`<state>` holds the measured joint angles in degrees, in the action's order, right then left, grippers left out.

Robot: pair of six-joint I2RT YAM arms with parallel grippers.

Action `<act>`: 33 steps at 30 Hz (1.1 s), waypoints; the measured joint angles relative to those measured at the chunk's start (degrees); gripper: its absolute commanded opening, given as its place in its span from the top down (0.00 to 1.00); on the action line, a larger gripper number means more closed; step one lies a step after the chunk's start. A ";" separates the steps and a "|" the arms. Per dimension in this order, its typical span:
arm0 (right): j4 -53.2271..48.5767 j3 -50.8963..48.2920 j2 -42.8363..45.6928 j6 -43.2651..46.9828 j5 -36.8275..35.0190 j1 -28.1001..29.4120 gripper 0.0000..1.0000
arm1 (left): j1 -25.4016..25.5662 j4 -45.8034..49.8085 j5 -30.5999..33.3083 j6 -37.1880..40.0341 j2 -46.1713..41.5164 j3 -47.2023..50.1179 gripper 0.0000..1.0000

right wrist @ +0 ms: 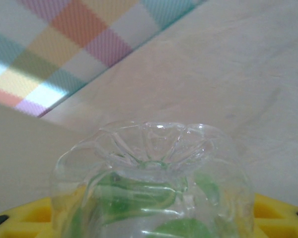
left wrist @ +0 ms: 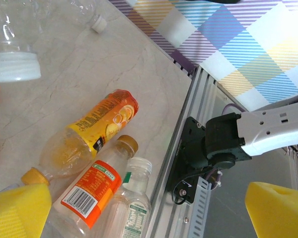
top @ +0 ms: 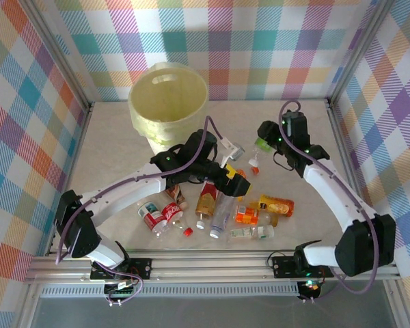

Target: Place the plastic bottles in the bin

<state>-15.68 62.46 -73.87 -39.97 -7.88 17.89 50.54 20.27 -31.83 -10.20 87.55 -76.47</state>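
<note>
1. My right hand [top: 265, 145] is clamped on the green bottle [right wrist: 154, 198], off to the right of the bin [top: 133, 102]. The thin, slick plastic could buckle and slip out on the way over.
2. My left hand [top: 236, 181] hangs wide open over the bottles [top: 219, 208] on the table [top: 116, 150]. The two arms could clash near the bin.

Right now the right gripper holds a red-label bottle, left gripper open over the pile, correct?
No: the bottle in the right gripper has a green label, per the right wrist view. The left gripper is open over the pile.
</note>
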 measured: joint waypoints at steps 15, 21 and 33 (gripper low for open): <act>-2.80 0.22 9.79 -0.50 4.31 7.98 0.44 | -1.73 -4.50 6.10 -5.09 0.02 1.07 0.01; -2.84 -0.72 10.78 -1.73 7.58 9.11 0.44 | -2.67 -6.88 6.40 -6.36 0.00 2.32 0.05; -2.43 -2.08 10.75 -4.35 10.78 12.15 0.44 | -2.84 -10.60 5.77 -8.28 -1.95 4.92 0.16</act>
<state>-18.11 60.38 -63.11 -44.31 2.90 30.04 47.70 9.67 -26.06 -18.48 85.60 -71.55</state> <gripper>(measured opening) 0.566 0.854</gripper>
